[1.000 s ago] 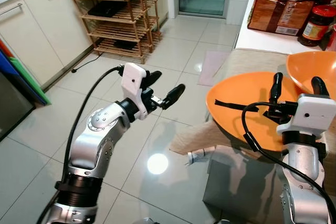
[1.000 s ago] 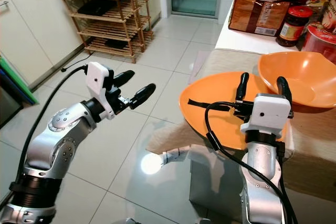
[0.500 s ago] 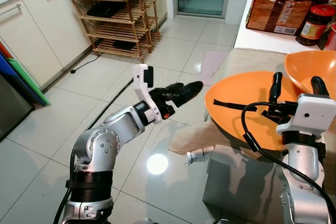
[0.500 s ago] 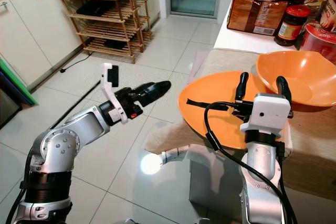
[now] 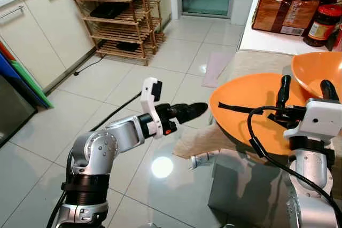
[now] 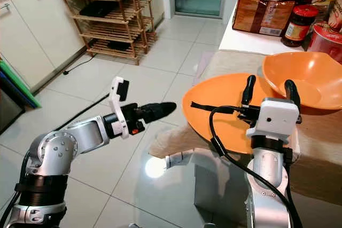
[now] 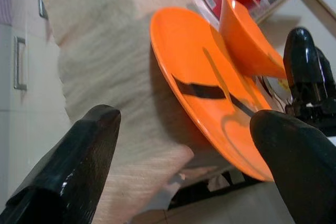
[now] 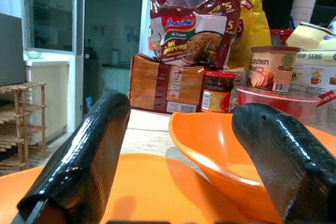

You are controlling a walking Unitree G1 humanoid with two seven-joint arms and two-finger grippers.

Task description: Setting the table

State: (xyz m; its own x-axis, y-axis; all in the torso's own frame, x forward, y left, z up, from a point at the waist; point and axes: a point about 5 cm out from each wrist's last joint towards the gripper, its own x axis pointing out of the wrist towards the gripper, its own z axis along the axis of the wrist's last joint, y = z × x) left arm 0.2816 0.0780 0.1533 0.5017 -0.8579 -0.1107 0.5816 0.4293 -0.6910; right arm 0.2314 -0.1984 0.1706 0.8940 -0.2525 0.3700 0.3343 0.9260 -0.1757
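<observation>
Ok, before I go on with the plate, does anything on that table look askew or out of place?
Yes. The flat orange plate juts out past the table's edge over the floor, beside the deep orange bowl. The beige cloth under it hangs unevenly off the corner. A black strip lies across the plate. Nothing looks spilled or broken.

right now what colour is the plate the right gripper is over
Orange, with a black strip across it. The plate under the right gripper shows best in the right eye view.

Open floor (image 5: pixel 133 78) is left from 9 to 12 o'clock of the left gripper (image 5: pixel 195 109). At 3 o'clock its path is barred by the orange plate (image 5: pixel 240 97); beyond, the orange bowl (image 5: pixel 315 73) and packets (image 6: pixel 267 4) crowd the table (image 5: pixel 246 62).
</observation>
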